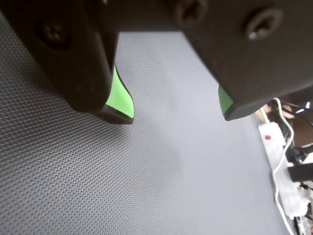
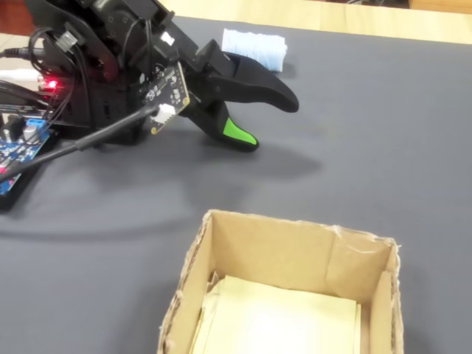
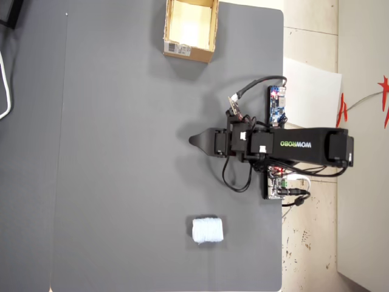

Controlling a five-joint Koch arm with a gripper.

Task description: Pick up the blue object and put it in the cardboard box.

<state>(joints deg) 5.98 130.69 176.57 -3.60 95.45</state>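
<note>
The blue object [image 2: 254, 48] [image 3: 207, 230], a pale ribbed roll, lies on the grey mat near its edge, well apart from the arm. It does not show in the wrist view. The cardboard box [image 3: 188, 53] [image 2: 280, 254] stands open-topped at the opposite end of the mat, with a pale yellowish inside and a white label on one side. My gripper [image 2: 269, 124] [image 3: 194, 141] [image 1: 175, 116] hovers low over bare mat between the two. Its black jaws with green pads [image 1: 120, 95] stand wide apart, with only mat between them.
A blue circuit board [image 3: 277, 104] [image 2: 18, 147] and cables sit at the arm's base by the mat edge. In the wrist view a white power strip [image 1: 276, 147] with a cord lies just off the mat. White paper [image 3: 313, 91] lies on the floor beyond.
</note>
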